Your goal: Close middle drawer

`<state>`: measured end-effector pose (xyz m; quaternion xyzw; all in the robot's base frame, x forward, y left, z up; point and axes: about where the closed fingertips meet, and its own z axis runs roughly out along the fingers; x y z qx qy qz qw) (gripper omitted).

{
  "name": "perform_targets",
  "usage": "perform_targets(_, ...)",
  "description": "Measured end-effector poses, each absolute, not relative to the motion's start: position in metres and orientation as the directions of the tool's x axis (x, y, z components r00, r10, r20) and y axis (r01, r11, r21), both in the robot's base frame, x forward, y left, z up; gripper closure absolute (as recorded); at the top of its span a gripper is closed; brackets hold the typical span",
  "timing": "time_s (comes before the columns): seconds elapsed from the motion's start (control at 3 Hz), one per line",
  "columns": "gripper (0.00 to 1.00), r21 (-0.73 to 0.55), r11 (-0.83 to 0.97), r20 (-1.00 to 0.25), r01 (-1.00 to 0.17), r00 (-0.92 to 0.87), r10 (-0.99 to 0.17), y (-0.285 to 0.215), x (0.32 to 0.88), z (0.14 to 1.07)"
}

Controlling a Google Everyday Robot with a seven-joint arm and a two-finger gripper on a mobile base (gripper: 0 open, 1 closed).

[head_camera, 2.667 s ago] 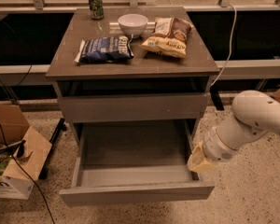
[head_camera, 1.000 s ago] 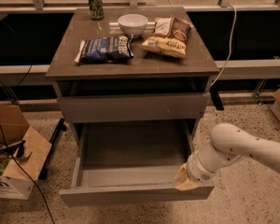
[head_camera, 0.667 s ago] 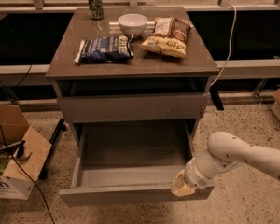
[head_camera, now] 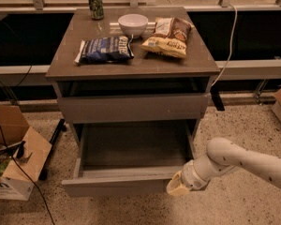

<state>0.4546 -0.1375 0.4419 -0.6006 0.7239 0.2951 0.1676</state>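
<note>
Drawer: middle drawer (head_camera: pixel 131 146) is pulled well out below the top drawer (head_camera: pixel 133 108). Tray is bare; its flat front (head_camera: pixel 114 186) sits low, facing the cam.
Gripper: gripper (head_camera: pixel 177 187) is at the right end of that front, at or just off the corner. Contact can't be confirmed. Arm (head_camera: pixel 243 165) comes in low from the right.
Claw state: can't tell how wide it is set; no item seen in its hold.
Why there: front has no handle, so prob. a push job, not a grasp. Gripper is on the outer face, so a shove toward the cabinet should slide the tray in.
Risk: the push pt is off-centre, so the drawer may rack or bind on its rails.
Tabletop: can (head_camera: pixel 96 4), bowl (head_camera: pixel 133 24), blue bag (head_camera: pixel 105 49) and tan bag (head_camera: pixel 168 36) sit up top, well clear of the arm. Not part of the job.
Floor: open box (head_camera: pixel 14 158) to the left, apart from the drawer.
Vs earlier: approx. 3 s ago the gripper hangs higher, beside the drawer's right wall. Now it is lower and further fwd, round at the front corner. Drawer looks a bit less far out than then.
Progress: closing visibly begun.
</note>
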Motion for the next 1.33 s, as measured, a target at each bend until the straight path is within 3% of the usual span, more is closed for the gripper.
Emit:
perform_targets(1.0, 1.0, 0.175, 0.144, -0.64, -0.974, -0.224, -0.735, -0.131, 0.484, 0.426)
perform_targets(1.33, 1.0, 0.148, 0.177, -0.667, -0.973, -0.23, -0.708, -0.13, 0.52, 0.41)
